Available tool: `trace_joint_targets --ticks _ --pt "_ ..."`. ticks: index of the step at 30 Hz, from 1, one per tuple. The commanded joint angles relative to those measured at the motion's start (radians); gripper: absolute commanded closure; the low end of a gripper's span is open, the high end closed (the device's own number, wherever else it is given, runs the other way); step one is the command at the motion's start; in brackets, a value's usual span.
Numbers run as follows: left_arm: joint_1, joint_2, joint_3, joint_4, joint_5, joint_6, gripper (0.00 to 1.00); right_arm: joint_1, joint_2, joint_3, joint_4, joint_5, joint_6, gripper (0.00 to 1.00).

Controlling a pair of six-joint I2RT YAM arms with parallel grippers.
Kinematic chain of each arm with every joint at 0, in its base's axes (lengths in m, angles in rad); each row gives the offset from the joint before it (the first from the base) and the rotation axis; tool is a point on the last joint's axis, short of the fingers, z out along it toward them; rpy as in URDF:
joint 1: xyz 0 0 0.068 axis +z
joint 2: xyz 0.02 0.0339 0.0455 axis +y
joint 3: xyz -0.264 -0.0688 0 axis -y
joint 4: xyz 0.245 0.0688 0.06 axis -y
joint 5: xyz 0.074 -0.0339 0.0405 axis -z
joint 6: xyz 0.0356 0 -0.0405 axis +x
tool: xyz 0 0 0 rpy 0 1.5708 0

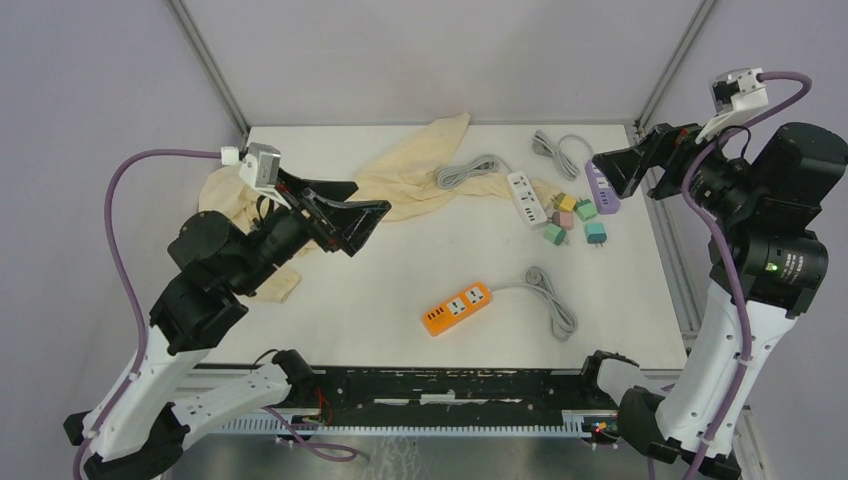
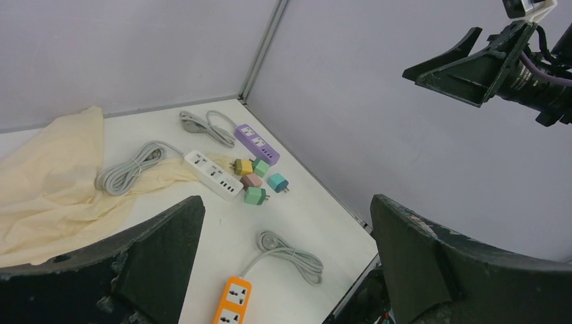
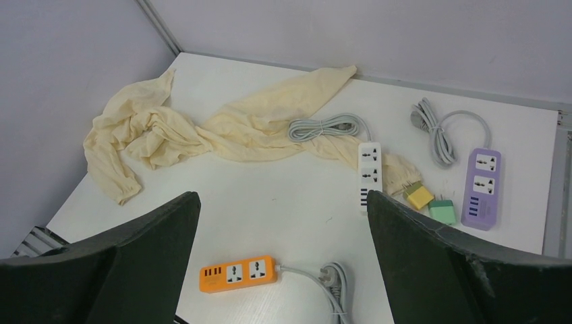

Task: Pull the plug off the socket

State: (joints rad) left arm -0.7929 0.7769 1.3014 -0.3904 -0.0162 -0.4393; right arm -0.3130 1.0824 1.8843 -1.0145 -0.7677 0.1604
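- The left arm [image 1: 215, 260] is raised over the left side of the desk [image 1: 400, 270]; the left jaws gape wide, gripping nothing.
- The right arm [image 1: 770, 240] is held high at the far right; the right jaws are likewise spread and grip nothing.
- The coloured plugs [image 1: 563, 220] cluster on the desk between the white power strip [image 1: 527, 199] and the purple power strip [image 1: 602, 188]. The orange power strip [image 1: 457, 308] lies nearer.
- A cream cloth [image 1: 400, 185] sprawls across the far left, with grey walls around.

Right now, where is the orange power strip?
Top view: the orange power strip lies toward the near edge, grey cable coiled to its right.
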Motion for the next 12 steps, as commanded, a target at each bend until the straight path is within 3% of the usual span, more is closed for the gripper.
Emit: trace_joint_targets --ticks 1,12 --pt "0.003 -0.005 0.039 0.007 -0.009 0.075 0.01 -0.005 0.025 0.047 0.034 -0.023 0.003 0.01" --pt "0.003 0.032 0.070 -0.017 -0.040 0.122 0.01 -0.018 0.048 0.038 0.057 -0.016 -0.001 0.01"
